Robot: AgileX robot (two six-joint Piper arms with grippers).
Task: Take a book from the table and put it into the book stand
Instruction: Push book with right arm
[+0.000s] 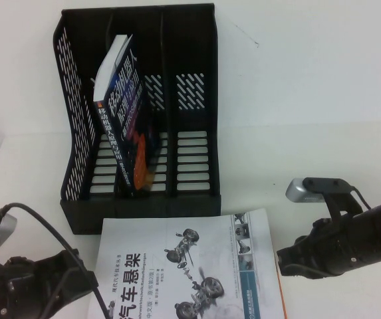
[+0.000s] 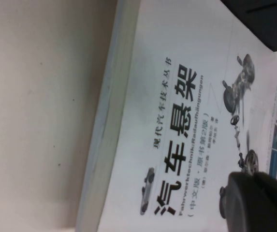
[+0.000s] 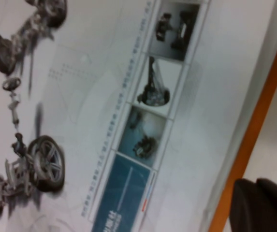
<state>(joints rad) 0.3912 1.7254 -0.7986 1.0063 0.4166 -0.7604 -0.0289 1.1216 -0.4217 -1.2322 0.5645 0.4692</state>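
High view: the book [image 1: 190,266] lies flat on the table [image 1: 323,86], just in front of the book stand [image 1: 140,106], long axis toward it. Left gripper [image 1: 87,292], clenched, hovers over the spine edge; right gripper [image 1: 290,262] hangs beside the opposite edge, grip state unclear.

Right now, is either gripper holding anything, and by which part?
Nothing is visibly held. The left gripper is shut over the book cover; the right gripper sits beside its right edge.
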